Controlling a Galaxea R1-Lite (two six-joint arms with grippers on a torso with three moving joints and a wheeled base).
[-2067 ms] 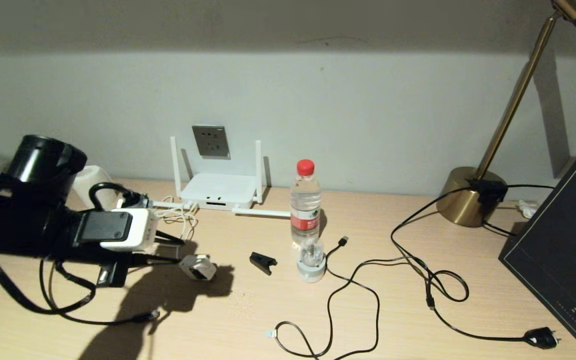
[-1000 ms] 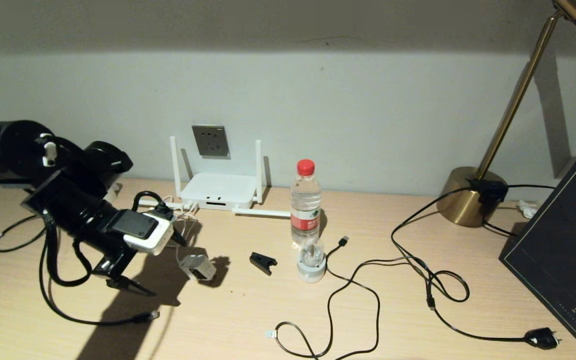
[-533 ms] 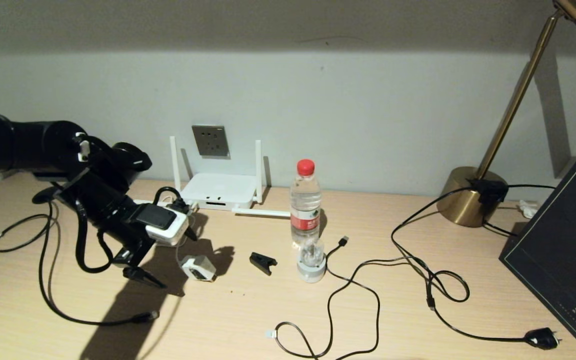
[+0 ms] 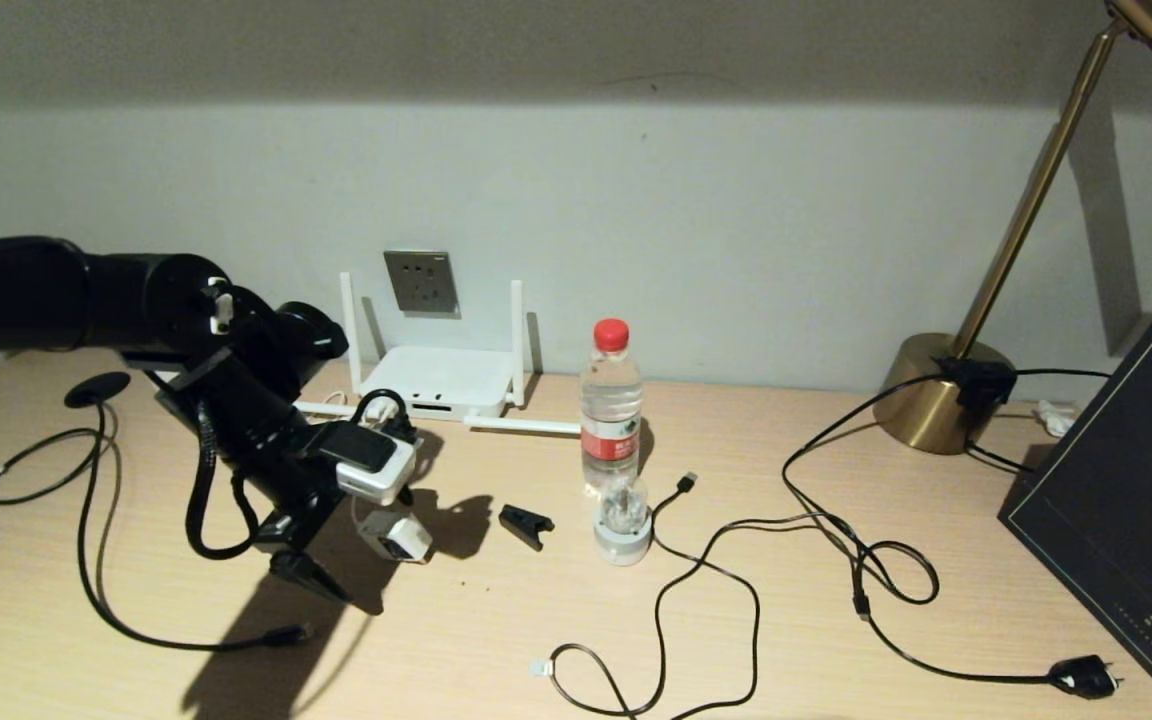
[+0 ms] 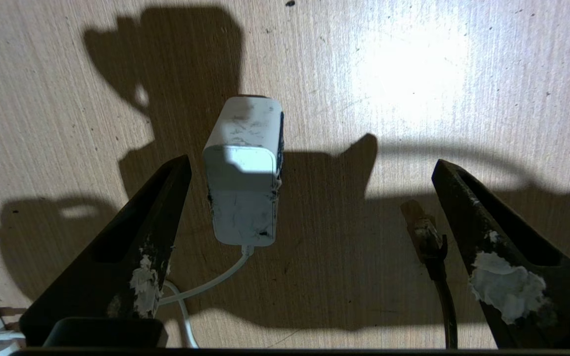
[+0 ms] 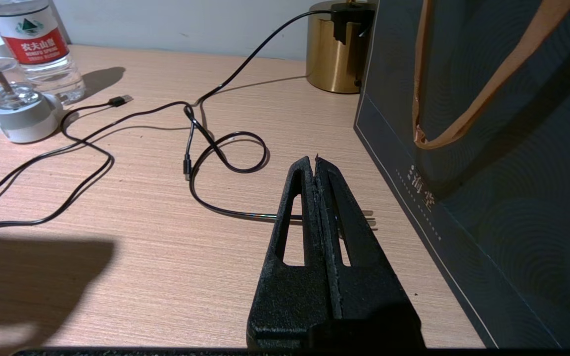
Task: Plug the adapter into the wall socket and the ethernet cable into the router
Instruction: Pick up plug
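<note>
Pale wood-grain desk [image 4: 496, 640] lies under your left gripper [image 5: 309, 207], whose black fingers [image 5: 146, 237] stand spread wide and hold nothing; the small white cube adapter [image 5: 243, 178] lies on the desk between them, near one finger, its thin white cord trailing back; the black ethernet cable's clip end [image 5: 426, 235] lies just beside the other finger; farther back, the flat white router [image 4: 438, 382] sits beneath the grey square wall socket [image 4: 421, 282]; your right gripper [image 6: 316, 163] is parked, fingers pressed together, beside a dark paper bag [image 6: 488, 163].
</note>
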